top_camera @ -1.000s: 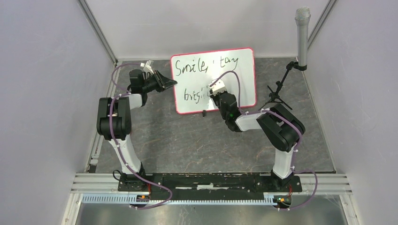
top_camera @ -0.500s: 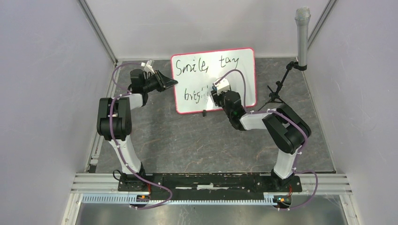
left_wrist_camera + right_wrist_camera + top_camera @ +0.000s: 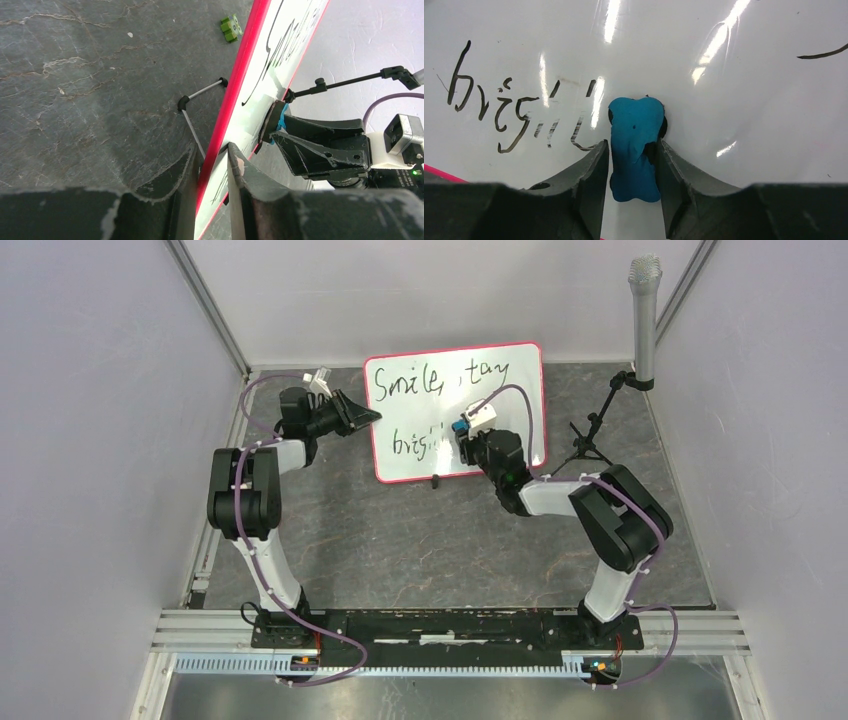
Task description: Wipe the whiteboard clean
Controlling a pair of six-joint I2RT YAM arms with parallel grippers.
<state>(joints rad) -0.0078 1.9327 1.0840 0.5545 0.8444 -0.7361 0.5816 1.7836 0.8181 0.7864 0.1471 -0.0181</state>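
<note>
The whiteboard [image 3: 455, 410] is standing at the counter's [image 3: 350, 530] far middle. The left tool [image 3: 212, 155] is clamping its left frame edge. The right tool [image 3: 631, 150] is gripping a blue eraser [image 3: 636, 122], seemingly pressing it against the board.

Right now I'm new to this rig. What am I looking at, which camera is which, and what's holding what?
It is two robot arms, a left arm and a right arm, bolted to the near edge of a table. The wide picture comes from a fixed camera above and behind them. The other two come from a camera on each wrist, looking past its own fingers. The left tool clamps the red left edge of the whiteboard. The right tool grips a blue eraser pressed against the board, beside the lower line of black writing. Also there are a mic on a stand at the right and a small green block on the table behind the board.
</note>
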